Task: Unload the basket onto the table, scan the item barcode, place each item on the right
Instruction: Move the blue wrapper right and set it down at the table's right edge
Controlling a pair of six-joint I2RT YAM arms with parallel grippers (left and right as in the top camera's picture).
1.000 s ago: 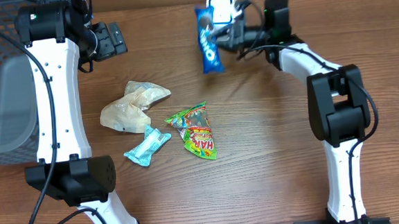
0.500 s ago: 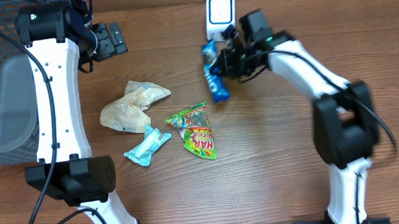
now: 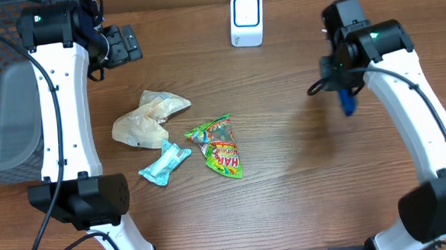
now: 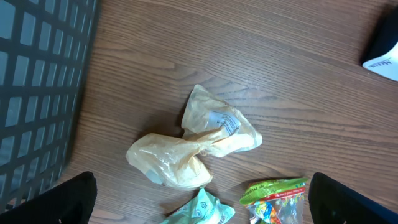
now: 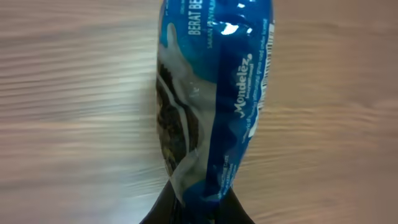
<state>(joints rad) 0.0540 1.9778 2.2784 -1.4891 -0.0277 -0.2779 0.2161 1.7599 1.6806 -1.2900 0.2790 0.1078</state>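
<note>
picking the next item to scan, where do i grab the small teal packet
Pinch across the narrow middle of the teal packet, coming straight down: it lies flat and slanted, long edges free, while its upper end sits near the beige bag.

Crumpled tan bag (image 4: 186, 152) on wooden table (image 4: 249, 56)

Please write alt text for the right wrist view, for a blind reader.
A blue snack packet marked Mondelez fills the middle, pinched at its lower end by the right pincer. Behind it is the wooden table.
</note>
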